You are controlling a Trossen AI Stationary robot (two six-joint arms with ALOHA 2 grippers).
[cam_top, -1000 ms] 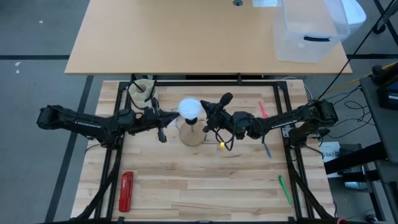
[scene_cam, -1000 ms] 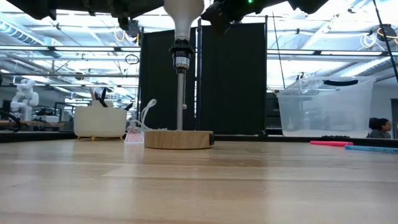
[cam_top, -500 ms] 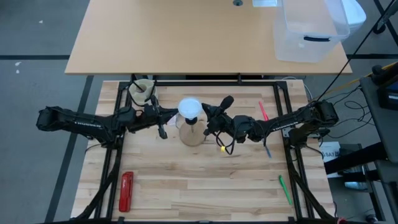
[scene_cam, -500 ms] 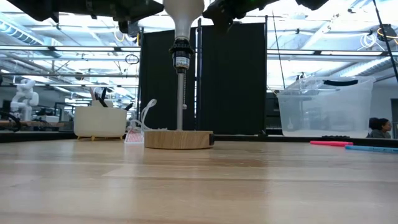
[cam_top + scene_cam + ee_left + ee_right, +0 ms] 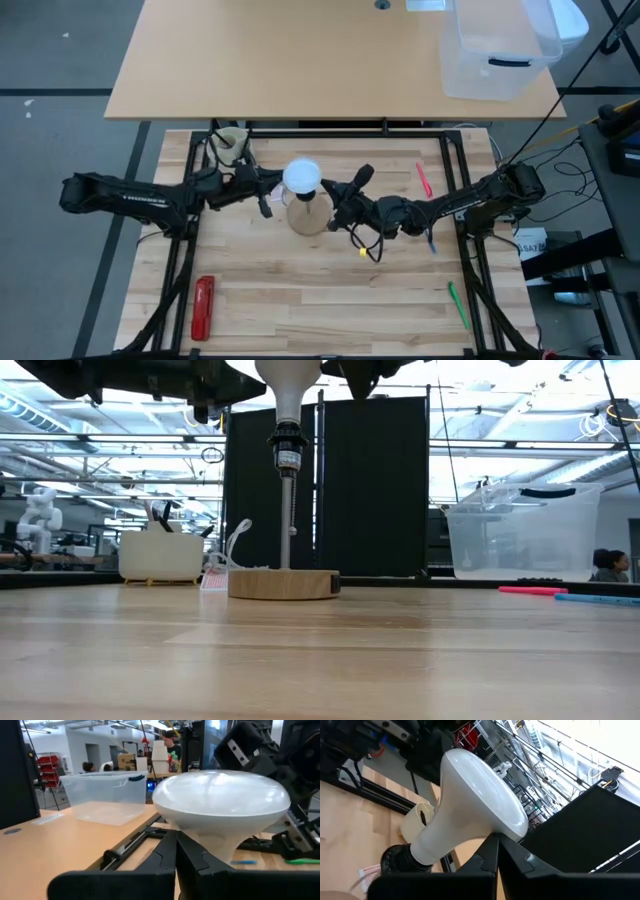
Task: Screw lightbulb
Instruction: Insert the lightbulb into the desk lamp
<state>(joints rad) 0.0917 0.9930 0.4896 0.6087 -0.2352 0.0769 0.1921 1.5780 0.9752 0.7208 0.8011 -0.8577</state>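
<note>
The bulb [image 5: 302, 176] sits on top of the lamp stand, with its base inside the black socket [image 5: 287, 445], and the socket is carried by a thin metal rod [image 5: 286, 520] that rises from the round wooden disc [image 5: 283, 583] on the table [image 5: 330, 290]. The long axis of the bulb is vertical: the white dome points up and the narrow neck points down into the socket, which is the correct way for screwing. The left gripper [image 5: 263, 194] is just beside the bulb on one side and the right gripper [image 5: 336, 192] is just beside it on the other side, both at the height of the dome. In each wrist view the two dark fingers [image 5: 176, 855] meet in a closed point in front of the bulb, so both grippers are closed and hold nothing. I think they stand this way to push or turn the dome with closed tips from two sides, or to keep the stand steady, but I cannot tell if the tips really touch the glass. How deep the thread already is in the socket cannot be seen.
</note>
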